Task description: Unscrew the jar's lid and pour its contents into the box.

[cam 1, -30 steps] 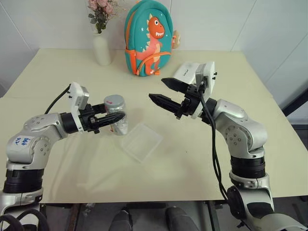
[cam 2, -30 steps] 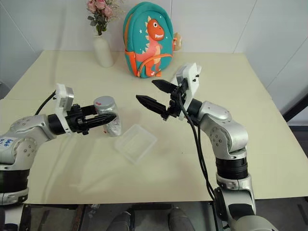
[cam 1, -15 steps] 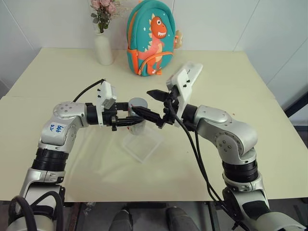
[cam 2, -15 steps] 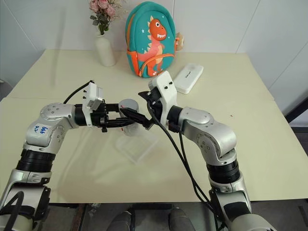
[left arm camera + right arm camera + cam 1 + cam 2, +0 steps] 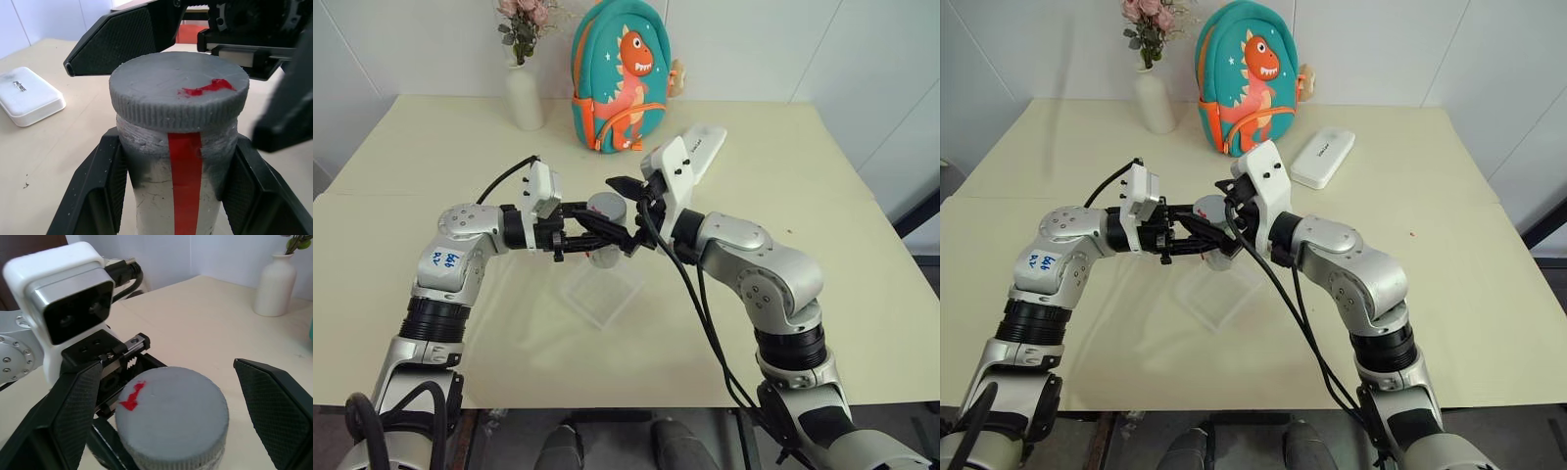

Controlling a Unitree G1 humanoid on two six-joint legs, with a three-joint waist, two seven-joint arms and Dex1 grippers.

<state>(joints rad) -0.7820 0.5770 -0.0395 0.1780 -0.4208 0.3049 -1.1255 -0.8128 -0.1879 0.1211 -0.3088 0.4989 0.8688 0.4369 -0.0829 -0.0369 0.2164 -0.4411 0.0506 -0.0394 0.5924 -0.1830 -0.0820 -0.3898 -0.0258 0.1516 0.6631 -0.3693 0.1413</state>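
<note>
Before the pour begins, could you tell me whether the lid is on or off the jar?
On: the lid sits fully seated on the jar, with no gap showing.

Both arms are bent inward and meet in front of the body. The left gripper points level toward the right, and its fingers are clamped on the jar. The right gripper has its fingers spread wide on either side of the lid.
</note>
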